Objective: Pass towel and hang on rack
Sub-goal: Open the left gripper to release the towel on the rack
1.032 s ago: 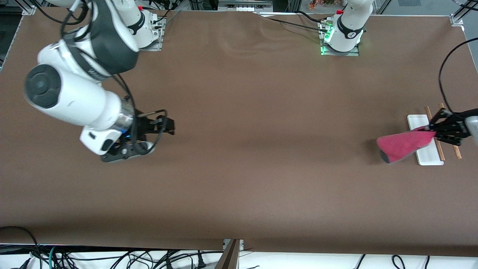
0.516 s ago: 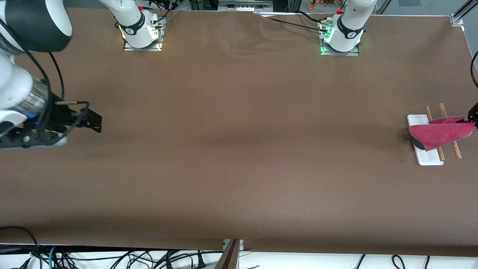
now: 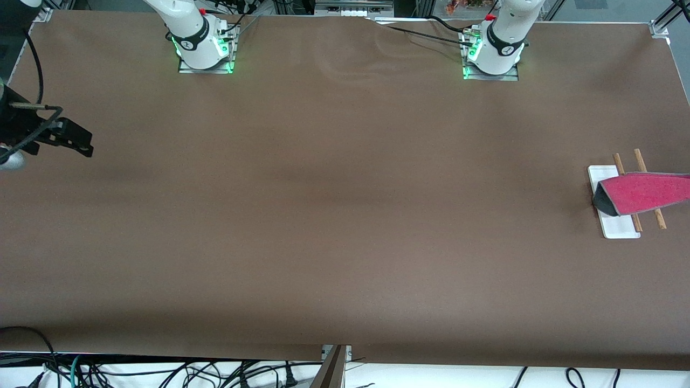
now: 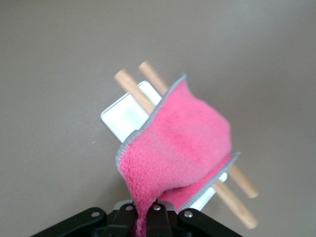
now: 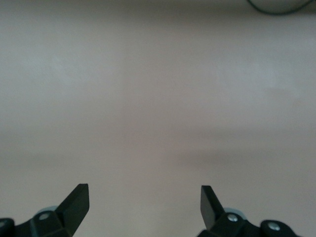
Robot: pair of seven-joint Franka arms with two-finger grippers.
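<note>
Left gripper [image 4: 148, 217]: pinching the towel [image 4: 180, 143] by 1 end, fingers clamped tight on the pink pile, no gap showing between them. Out of the front view, past the table edge at the left arm's end; only the cloth reaching in from there.

Towel [image 3: 644, 193]: extending over the rack's rods, stretched taut from the grip, free end drooping to a grey-edged corner over the white base plate. Long axis running along the table's length, free end pointing toward the right arm's end, held end toward the left arm's end. Crossing the 2 wooden rods [image 4: 143, 91] roughly at right angles. Touching the rods or only passing above them: cannot tell.

Rack: sitting near the left arm's end of the table, rods slanting over the base plate.

Right gripper [image 5: 144, 197]: spread wide, holding nothing, drawing back over the bare table at the right arm's end.

Step in hand, by judgement: hanging, the pass apparently done with. Next move likely calling for opening the left gripper and letting go of the cloth, already reaching across both rods; releasing too soon risking a slide off onto the base plate.
</note>
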